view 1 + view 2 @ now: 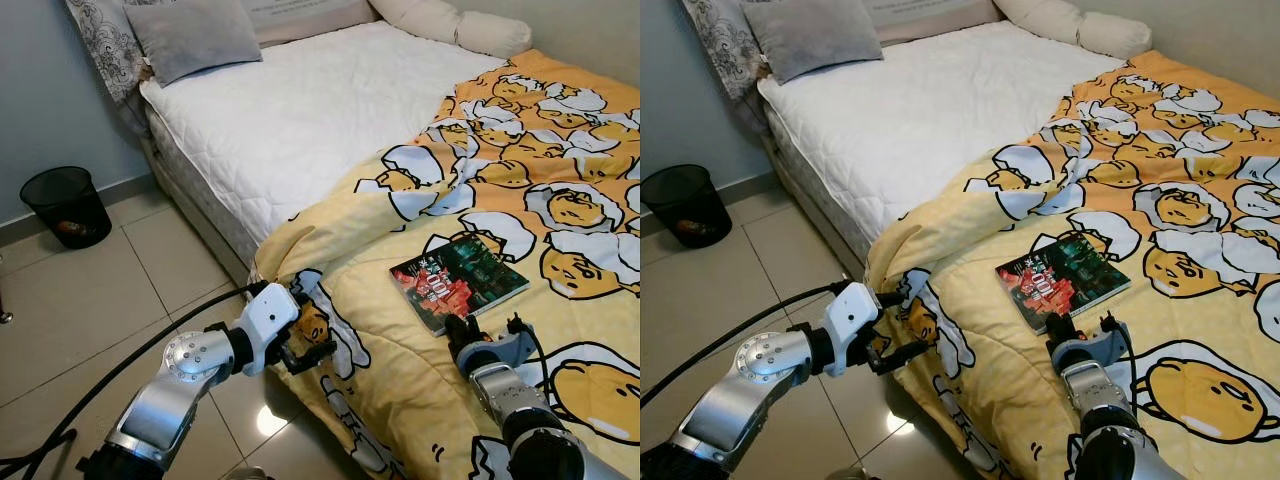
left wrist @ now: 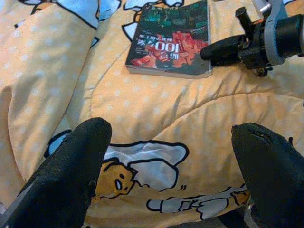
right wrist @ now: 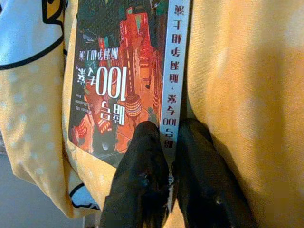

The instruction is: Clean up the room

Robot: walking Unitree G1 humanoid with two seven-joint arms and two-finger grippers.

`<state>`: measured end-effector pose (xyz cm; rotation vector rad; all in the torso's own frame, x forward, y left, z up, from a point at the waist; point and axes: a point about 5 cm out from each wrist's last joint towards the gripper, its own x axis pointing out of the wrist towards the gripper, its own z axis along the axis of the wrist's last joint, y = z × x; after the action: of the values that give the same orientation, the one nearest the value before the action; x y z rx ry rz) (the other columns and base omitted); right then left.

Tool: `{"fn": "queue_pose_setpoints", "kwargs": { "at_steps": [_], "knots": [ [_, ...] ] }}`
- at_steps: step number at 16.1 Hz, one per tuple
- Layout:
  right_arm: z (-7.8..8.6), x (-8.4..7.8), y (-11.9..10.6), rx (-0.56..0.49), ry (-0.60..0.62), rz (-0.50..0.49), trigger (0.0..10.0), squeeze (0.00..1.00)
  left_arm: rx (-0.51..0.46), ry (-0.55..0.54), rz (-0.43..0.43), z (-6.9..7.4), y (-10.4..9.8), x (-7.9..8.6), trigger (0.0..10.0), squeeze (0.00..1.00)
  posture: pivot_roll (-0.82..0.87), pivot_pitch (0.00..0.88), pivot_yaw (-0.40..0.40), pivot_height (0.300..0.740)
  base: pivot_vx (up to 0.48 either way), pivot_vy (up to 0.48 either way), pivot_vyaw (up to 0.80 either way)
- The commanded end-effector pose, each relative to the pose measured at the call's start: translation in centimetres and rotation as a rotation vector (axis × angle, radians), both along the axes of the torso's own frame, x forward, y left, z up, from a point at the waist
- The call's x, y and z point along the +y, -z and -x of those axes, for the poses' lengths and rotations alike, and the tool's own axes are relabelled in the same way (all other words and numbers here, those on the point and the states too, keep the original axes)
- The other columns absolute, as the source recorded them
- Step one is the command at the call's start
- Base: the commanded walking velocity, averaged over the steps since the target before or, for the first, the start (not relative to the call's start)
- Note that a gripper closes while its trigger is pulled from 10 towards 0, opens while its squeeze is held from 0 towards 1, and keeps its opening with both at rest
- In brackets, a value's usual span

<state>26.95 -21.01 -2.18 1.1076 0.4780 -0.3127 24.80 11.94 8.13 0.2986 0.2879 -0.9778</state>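
While book (image 1: 458,279) lies flat on yellow duvet (image 1: 560,190) right of centre, right gripper (image 1: 459,331) sits at its near edge. Left wrist view: left gripper (image 2: 173,156) spread wide, empty, over duvet's near-left fold. Right wrist view: fingers (image 3: 142,171) pinching book's spine. Step: grasping book; next likely lift clear.

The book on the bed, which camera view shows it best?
The left wrist view: the whole book lies in frame on the yellow duvet, cover clear, with the right hand at its edge. The right wrist view shows its cover and spine close but cropped; both eye views show it whole but small.
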Motion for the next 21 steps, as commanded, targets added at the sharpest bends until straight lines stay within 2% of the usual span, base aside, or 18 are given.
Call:
{"fn": "queue_pose_setpoints", "kwargs": {
  "at_steps": [1,6,10,13,14,15,19,20,21],
  "knots": [
    [0.6,0.5,0.8,0.062,-0.014,0.003,10.0,1.00,0.004,0.031,-0.014,0.1,0.1,-0.2,10.0,1.00,0.17,0.000,-0.003,0.740,0.000,0.000,0.00],
    [-0.6,1.3,0.0,0.062,-0.002,0.002,10.0,1.00,0.009,0.061,-0.042,0.3,0.2,-0.2,10.0,1.00,0.21,0.000,-0.018,0.740,0.000,0.000,0.00],
    [-1.3,1.5,-0.4,0.048,0.050,-0.020,10.0,1.00,0.033,0.083,-0.037,1.1,0.3,-0.4,10.0,1.00,0.24,0.000,-0.010,0.740,0.000,0.000,0.00],
    [-2.0,2.2,-0.9,0.047,0.075,-0.027,10.0,1.00,0.058,0.139,-0.042,1.9,0.3,-0.8,10.0,1.00,0.26,0.000,0.008,0.740,0.000,0.000,0.00],
    [-2.0,2.4,-0.9,0.057,0.071,-0.017,10.0,0.07,0.061,0.139,-0.043,2.0,0.3,-0.7,10.0,1.00,0.26,0.000,0.011,0.740,0.000,0.000,0.00],
    [-2.0,2.5,-0.9,0.070,0.068,-0.007,10.0,0.00,0.067,0.137,-0.044,2.2,0.3,-0.6,10.0,1.00,0.27,0.000,0.014,0.740,0.000,0.000,0.00],
    [-3.1,3.0,-1.8,0.024,0.096,-0.042,10.0,0.00,0.080,0.109,-0.046,2.8,0.2,-0.1,10.0,1.00,0.29,0.026,0.019,0.740,0.000,0.000,0.00],
    [-3.5,3.0,-2.2,-0.006,0.126,-0.067,3.1,0.00,0.082,0.101,-0.050,3.0,0.1,0.1,10.0,1.00,0.30,0.030,0.019,0.740,0.000,0.000,0.00],
    [-3.8,3.0,-2.6,-0.026,0.146,-0.080,0.0,0.00,0.083,0.097,-0.053,3.1,0.1,0.3,10.0,1.00,0.30,0.031,0.018,0.740,0.000,0.000,0.00]
  ]
}}
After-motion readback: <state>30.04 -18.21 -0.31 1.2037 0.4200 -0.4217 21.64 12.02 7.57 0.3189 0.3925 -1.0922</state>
